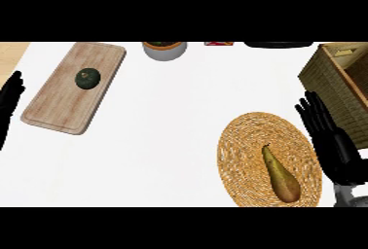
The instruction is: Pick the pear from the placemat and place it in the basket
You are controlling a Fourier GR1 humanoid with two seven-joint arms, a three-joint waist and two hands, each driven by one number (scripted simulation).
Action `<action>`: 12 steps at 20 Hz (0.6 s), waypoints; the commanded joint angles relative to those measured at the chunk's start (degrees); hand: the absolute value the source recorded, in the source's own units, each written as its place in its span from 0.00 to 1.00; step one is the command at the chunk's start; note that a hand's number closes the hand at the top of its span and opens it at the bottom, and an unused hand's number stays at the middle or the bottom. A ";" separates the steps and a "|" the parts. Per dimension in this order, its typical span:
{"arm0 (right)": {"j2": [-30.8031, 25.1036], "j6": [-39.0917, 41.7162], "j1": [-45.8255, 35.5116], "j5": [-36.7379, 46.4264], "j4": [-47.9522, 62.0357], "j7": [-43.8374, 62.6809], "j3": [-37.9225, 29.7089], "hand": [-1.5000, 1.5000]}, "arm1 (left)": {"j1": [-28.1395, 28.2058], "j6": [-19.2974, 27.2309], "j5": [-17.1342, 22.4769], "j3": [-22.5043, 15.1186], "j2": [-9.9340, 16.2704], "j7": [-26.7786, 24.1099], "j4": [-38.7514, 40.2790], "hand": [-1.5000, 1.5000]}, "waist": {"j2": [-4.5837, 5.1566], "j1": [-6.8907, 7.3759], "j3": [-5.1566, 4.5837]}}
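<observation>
The pear (280,174) is located on the woven round placemat (248,146), in the lower right part of the head view. It is laid flat, with the narrow stem end directed toward the upper left and the broad end directed toward the lower right, close to the near edge of the placemat. The pear is not touched by either hand.

The right hand (327,136) is positioned just beside the right rim of the placemat, between the placemat and the basket (327,73). Its fingers are held straight and spread, directed toward the far side of the counter, and nothing is held in them. The grey forearm is seen at the lower right corner.

The basket is found at the upper right, partly cut off by the right edge of the view. Its woven wall and wooden rim are shown; its inside is only partly seen.

The left hand (10,99) is shown at the left edge of the view, with the fingers straight and directed upward, at rest and holding nothing.

A wooden cutting board (61,104) is laid on the white counter (165,131) at the upper left, set at a slant. A dark green round vegetable (87,78) is placed on its upper part. A grey pot (164,50) is set near the far edge, beside a small red item (218,43) and a dark object (280,44), both cut off by the upper edge.
</observation>
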 commanded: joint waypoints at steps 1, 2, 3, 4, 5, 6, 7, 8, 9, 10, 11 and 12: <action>0.40 3.66 -4.52 0.32 -0.13 1.17 0.27 1.00 | -0.20 0.41 -0.14 -0.83 -2.81 2.78 -2.57 0.50 | -0.68 1.54 0.28; -1.65 8.54 -11.54 -3.00 -0.17 2.65 -0.23 1.00 | -0.54 -1.27 1.60 -2.11 -4.31 2.26 -0.04 0.50 | -0.32 2.67 0.26; -3.45 15.46 -12.04 -5.41 1.29 -1.55 -1.57 1.00 | -1.76 -1.67 3.38 -1.14 -4.33 4.65 -0.30 0.50 | -0.13 3.12 0.44; -4.15 18.44 -15.20 -5.78 -0.11 -1.82 -0.75 1.00 | -1.59 -2.62 5.08 -1.52 -6.21 4.42 0.54 0.50 | 0.18 4.17 0.39; -3.63 22.25 -16.06 -6.62 -1.41 -4.20 0.47 1.00 | -1.63 -2.50 6.14 -2.17 -8.09 6.14 0.46 0.50 | 0.19 4.45 0.49; -4.17 25.71 -19.30 -7.63 -2.76 -4.51 1.03 1.00 | -3.13 -2.80 7.11 -2.65 -9.56 7.07 1.04 0.50 | 0.60 4.84 0.46; -11.86 27.04 -21.37 6.42 -7.92 -7.90 5.36 1.00 | -1.18 -3.87 6.65 -3.76 -9.38 6.80 1.39 0.50 | -0.78 6.21 -0.30; -11.59 31.28 -20.81 7.31 -7.95 -9.31 8.84 1.00 | -1.61 -3.53 7.45 -4.42 -11.51 7.54 1.41 0.50 | -0.07 5.66 0.12; -11.54 32.14 -21.61 11.40 -9.97 -12.12 11.14 0.00 | -1.93 -3.98 8.48 -4.38 -12.08 8.58 1.30 0.50 | -0.46 5.39 0.22; -12.19 32.03 -20.42 16.22 -11.85 -15.47 12.68 0.00 | -1.14 -4.05 8.90 -3.52 -11.36 9.26 2.05 0.50 | -0.88 4.00 0.35; -11.59 31.39 -19.14 19.96 -12.42 -19.01 14.00 0.00 | -1.90 -2.83 8.92 -3.77 -12.91 9.93 2.42 0.50 | -0.69 2.30 0.44; -7.70 27.83 -16.12 24.72 -13.52 -21.45 18.11 0.00 | -1.38 -2.95 9.29 -3.06 -12.37 10.28 2.54 0.50 | -0.76 2.08 0.45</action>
